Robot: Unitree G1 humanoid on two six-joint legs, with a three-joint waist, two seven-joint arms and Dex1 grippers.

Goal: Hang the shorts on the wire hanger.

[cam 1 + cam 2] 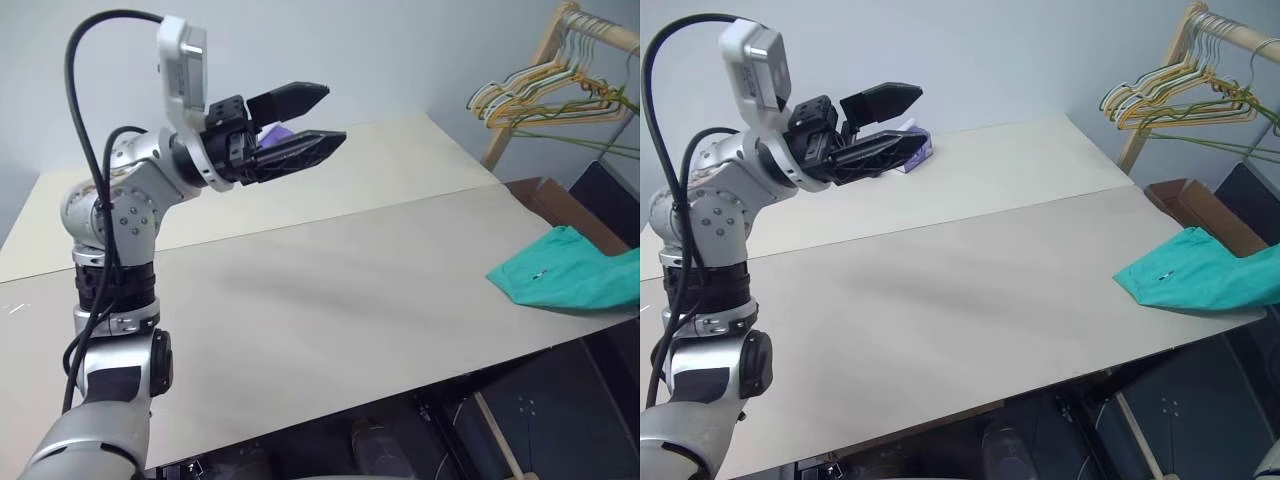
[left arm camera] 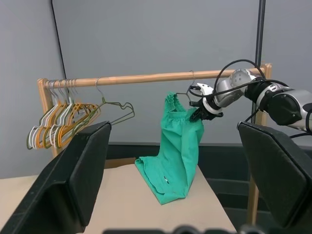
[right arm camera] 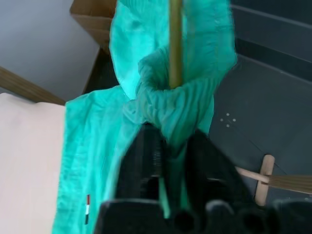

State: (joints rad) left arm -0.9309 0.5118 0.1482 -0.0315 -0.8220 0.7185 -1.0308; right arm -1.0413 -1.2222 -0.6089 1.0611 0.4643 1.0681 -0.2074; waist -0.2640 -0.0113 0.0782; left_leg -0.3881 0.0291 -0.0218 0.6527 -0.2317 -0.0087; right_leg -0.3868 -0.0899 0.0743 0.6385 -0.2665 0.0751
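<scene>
The teal-green shorts (image 2: 178, 146) hang by their gathered waistband from the wire hanger (image 3: 175, 44). The hanger's thin hook (image 2: 193, 78) is over the wooden rail. The lower end of the shorts lies on the table's far right corner (image 1: 570, 270). My right gripper (image 2: 200, 114) is up at the waistband. In the right wrist view its black fingers (image 3: 146, 151) stand close together with the bunched fabric pinched between them, just under the wire. My left gripper (image 1: 305, 125) is raised over the table's left side, open and empty, pointing toward the rail.
A wooden rail (image 2: 146, 78) carries a bunch of multicoloured hangers (image 2: 53, 122) and one bare wire hanger (image 2: 117, 105). A cardboard box (image 1: 560, 205) sits beyond the table (image 1: 330, 290). A small purple object (image 1: 915, 148) lies behind the left gripper.
</scene>
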